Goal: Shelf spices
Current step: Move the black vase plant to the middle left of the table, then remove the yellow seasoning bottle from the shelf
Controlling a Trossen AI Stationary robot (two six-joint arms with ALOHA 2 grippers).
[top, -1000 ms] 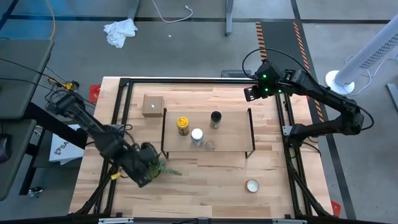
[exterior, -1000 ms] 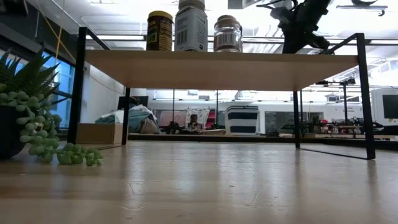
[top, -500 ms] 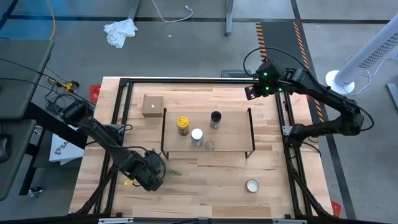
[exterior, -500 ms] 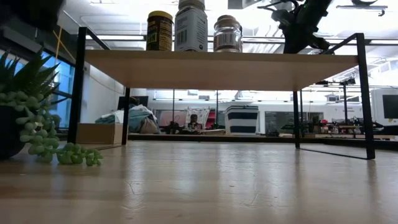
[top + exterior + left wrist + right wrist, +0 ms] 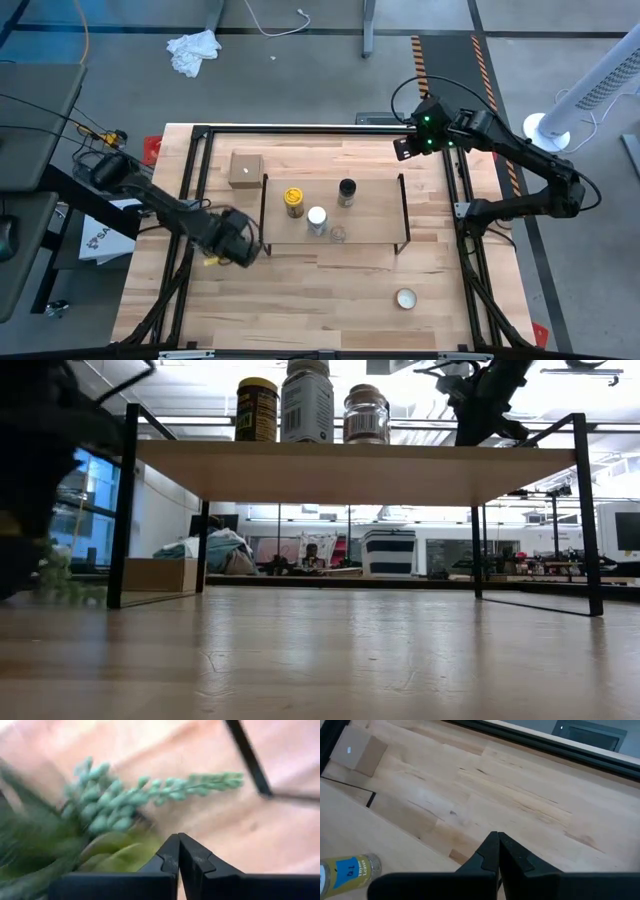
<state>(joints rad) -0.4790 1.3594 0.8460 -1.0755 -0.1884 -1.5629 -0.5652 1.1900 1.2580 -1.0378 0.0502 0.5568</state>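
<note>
Change: left gripper (image 5: 238, 240) swung in half a second from the table's front left to just beside the shelf's left legs; plant (image 5: 105, 805) gone along with it, now mostly hidden under the arm from above, green leaves close against the fingers in the left wrist view
Left claw: fingers pressed together, nothing between them; plant beside them, not clamped
Right claw: right gripper (image 5: 407, 147) unmoved above the table's back right corner, behind the shelf; fingers closed on nothing
Meaning: no jar touched by that move; shelving apparently complete, only the plant being shifted
Table (image 5: 330, 290): one
Shelf (image 5: 375, 215): one, mid-table
Arms: two
Box (image 5: 245, 169): one, behind the shelf's left end
Jars: four, all upright on the shelf top; yellow jar (image 5: 293, 201), white-capped jar (image 5: 317, 220), dark jar (image 5: 346, 191), small clear jar (image 5: 338, 235)
Tin (image 5: 405, 298): one, front right, well apart from the shelf
</note>
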